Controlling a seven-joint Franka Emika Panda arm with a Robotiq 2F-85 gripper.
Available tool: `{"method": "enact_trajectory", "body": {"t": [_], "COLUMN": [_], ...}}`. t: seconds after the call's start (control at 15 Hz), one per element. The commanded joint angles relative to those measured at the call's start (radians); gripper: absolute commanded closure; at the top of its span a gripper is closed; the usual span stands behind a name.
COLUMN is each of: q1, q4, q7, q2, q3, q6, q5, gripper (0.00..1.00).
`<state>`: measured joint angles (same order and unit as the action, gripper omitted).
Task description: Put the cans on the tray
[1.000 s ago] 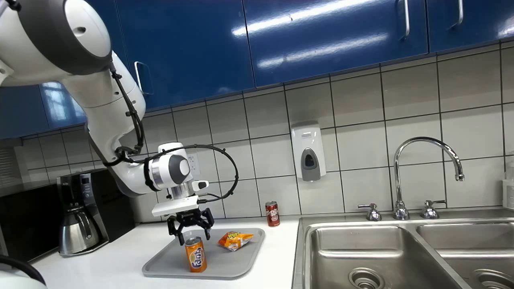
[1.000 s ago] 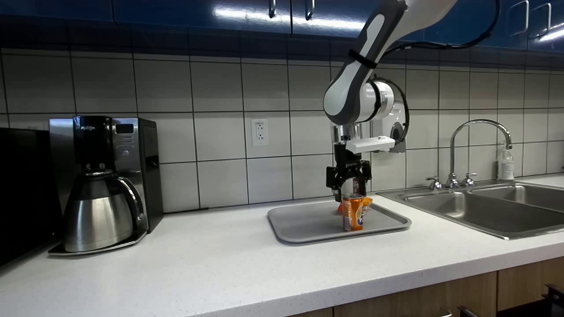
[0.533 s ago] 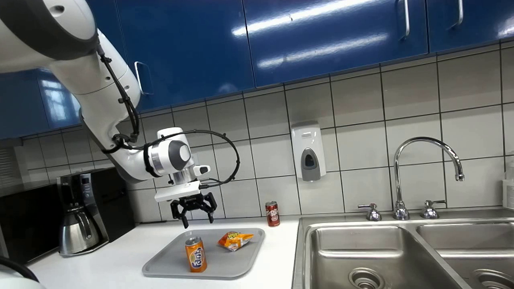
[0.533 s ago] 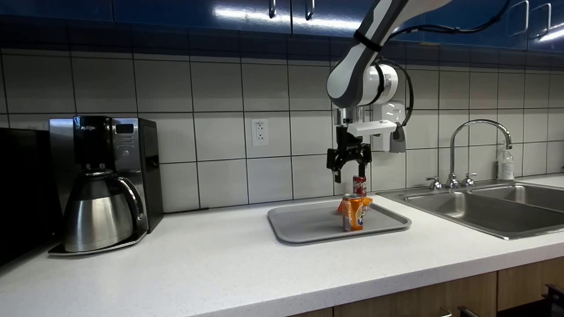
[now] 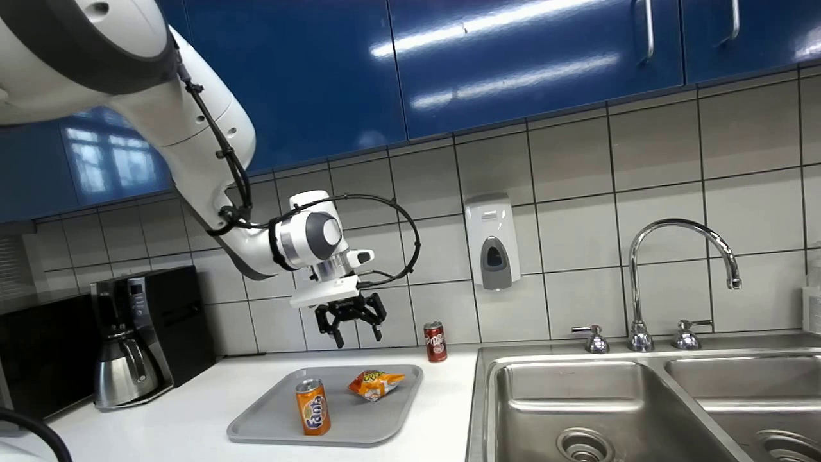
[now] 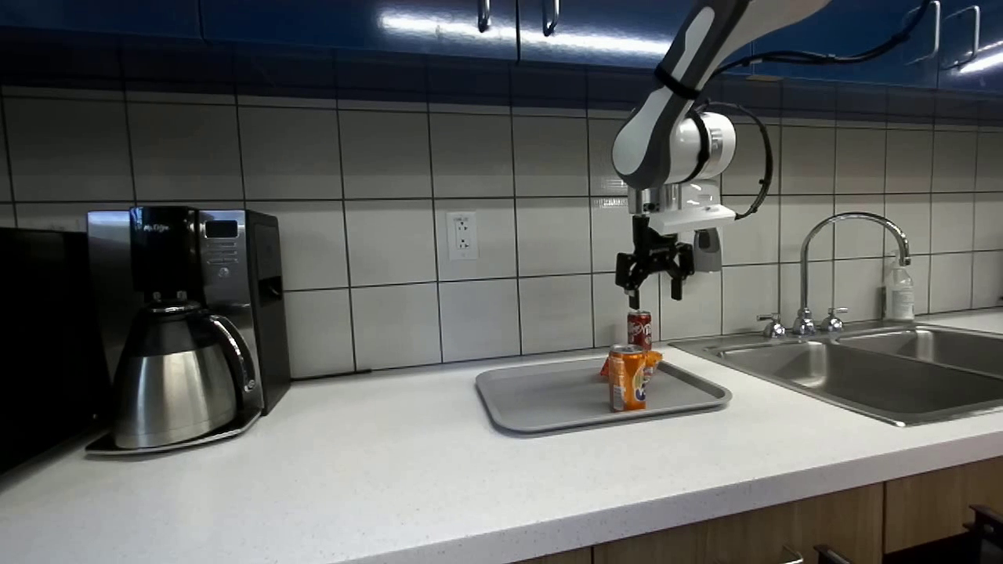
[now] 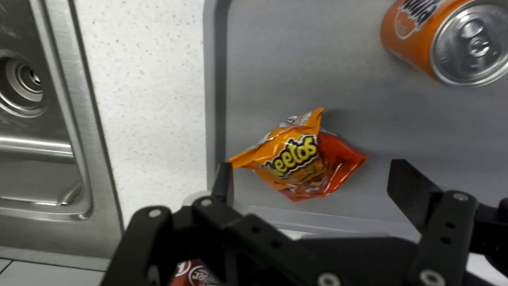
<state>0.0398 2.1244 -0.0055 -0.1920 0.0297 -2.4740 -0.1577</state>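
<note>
The orange can (image 5: 313,410) stands upright on the grey tray (image 5: 369,420), near its front edge. Behind the tray, by the tiled wall, the red-brown can (image 5: 435,342) is upright on the white counter. In an exterior view that red-brown can (image 6: 639,330) is partly covered by the orange can (image 6: 627,384). My gripper (image 5: 358,342) hangs in the air above the back of the tray, jaws wide apart with nothing between them. In the wrist view the orange can (image 7: 440,39) is at the top right; only a piece of the red-brown can (image 7: 189,274) shows behind the gripper's linkage.
An orange snack packet (image 7: 301,163) lies on the tray below the gripper. The steel sink (image 5: 577,385) with its tall faucet (image 5: 635,276) is beside the counter. A soap dispenser (image 5: 494,240) hangs on the wall. A coffee maker (image 6: 188,329) stands across the counter.
My gripper has risen from around the orange can, leaving it standing on the tray, then moved sideways toward the red-brown can. Its jaws stay wide apart.
</note>
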Motion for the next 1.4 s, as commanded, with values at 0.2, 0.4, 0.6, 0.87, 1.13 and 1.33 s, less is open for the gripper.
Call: {"method": "enact_trajectory", "body": {"t": [0.2,0.4,0.6,0.87,1.13,1.33], "q1": [-0.058,-0.075,-0.087,-0.102,-0.115,-0.121], "q4": [-0.164,-0.243,-0.334,-0.470,-0.585,-0.657], "q7": [-0.042,-0.060,-0.072,-0.084,-0.094,-0.094], "q2": [-0.157,-0.229,-0.304,-0.412,-0.504,-0.566], "q3": [0.038,0.046,0.046,0.041,0.032,0.030], "q6": [-0.041,-0.048,-0.047,-0.045,-0.064,-0.099], "q5": [-0.011,-0.004,-0.001,0.010,0.023,0.028], "gripper": [0.00,0.00,0.00,0.00,0.00,0.00]}}
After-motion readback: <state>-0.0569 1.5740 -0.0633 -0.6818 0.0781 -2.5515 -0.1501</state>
